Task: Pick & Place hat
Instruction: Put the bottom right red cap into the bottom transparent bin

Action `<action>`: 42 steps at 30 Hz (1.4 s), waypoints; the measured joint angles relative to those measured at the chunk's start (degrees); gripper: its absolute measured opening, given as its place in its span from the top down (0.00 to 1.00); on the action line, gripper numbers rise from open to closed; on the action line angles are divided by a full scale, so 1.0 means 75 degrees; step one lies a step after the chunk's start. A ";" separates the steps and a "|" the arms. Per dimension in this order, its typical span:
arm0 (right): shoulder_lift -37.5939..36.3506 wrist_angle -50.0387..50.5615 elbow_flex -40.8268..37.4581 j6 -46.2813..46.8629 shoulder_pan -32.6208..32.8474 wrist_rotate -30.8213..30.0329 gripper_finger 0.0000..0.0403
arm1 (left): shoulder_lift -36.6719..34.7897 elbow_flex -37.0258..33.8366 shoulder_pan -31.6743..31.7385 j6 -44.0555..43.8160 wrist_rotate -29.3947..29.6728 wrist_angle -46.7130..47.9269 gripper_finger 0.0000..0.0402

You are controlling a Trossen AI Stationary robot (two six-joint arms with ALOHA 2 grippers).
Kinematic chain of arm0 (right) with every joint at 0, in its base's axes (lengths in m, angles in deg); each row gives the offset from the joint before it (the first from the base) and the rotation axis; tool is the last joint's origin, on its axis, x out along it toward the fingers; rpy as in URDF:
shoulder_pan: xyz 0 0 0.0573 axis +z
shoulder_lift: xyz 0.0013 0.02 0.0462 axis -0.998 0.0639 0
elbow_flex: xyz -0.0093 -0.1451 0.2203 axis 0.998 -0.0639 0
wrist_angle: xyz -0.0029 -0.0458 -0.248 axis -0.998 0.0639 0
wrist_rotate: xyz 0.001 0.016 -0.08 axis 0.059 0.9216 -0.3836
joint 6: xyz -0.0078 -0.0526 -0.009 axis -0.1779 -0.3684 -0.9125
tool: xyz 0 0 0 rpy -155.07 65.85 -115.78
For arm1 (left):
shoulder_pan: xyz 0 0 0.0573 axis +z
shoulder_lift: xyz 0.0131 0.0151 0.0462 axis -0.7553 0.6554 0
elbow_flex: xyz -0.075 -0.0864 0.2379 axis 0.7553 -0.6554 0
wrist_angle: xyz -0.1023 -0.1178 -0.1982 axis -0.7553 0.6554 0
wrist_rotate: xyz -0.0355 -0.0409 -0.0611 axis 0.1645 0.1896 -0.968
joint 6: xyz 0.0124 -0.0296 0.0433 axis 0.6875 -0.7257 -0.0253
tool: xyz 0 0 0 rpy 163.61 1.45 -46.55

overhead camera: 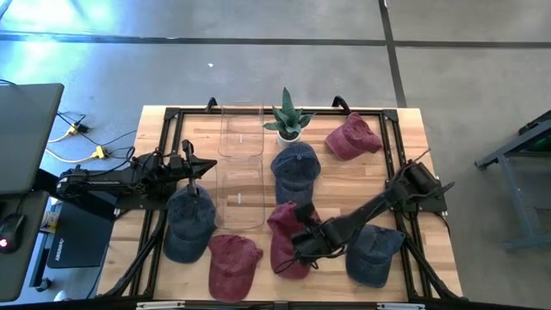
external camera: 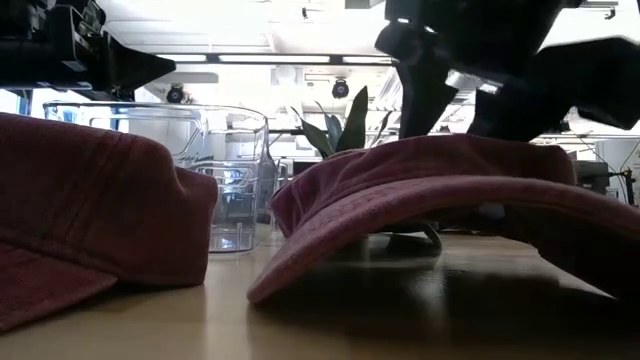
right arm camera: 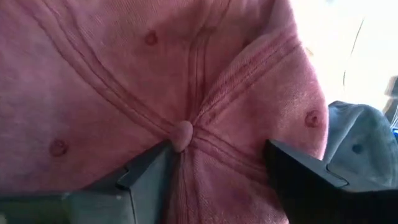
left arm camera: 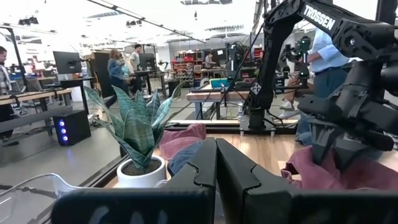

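Right gripper [right arm camera: 214,171] pressed down on the crown of the maroon cotton cap [overhead camera: 288,237], jaws apart; left gripper [left arm camera: 216,180] hovering, jaws together.

- You had a potted plant [overhead camera: 287,119] standing at the far edge of the wooden table [overhead camera: 405,164].
- Two clear plastic containers [overhead camera: 240,164] sat just beside it.
- Off the table you kept a laptop [overhead camera: 26,133] and yellow cable plugs [overhead camera: 86,138].
- People [left arm camera: 118,65] stood in the room behind.
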 joint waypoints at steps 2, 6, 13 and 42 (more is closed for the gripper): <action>0.0005 0.0009 -0.0025 -0.0016 -0.0044 0.0034 0.41 | 0.0000 0.0000 0.0000 -0.0001 0.0007 0.0003 1.00; 0.0005 -0.0036 -0.0185 -0.0017 -0.0183 0.0100 0.48 | 0.0000 0.0003 0.0000 -0.0003 0.0020 0.0000 1.00; 0.0014 -0.0353 -0.0676 0.0343 -0.0544 0.0511 0.76 | 0.0000 0.0006 0.0000 -0.0006 0.0019 -0.0003 1.00; -0.4876 -0.3796 -0.2384 0.0825 -0.2500 0.8071 0.98 | 0.6718 0.3415 -0.1793 0.0857 -0.0654 -0.2867 1.00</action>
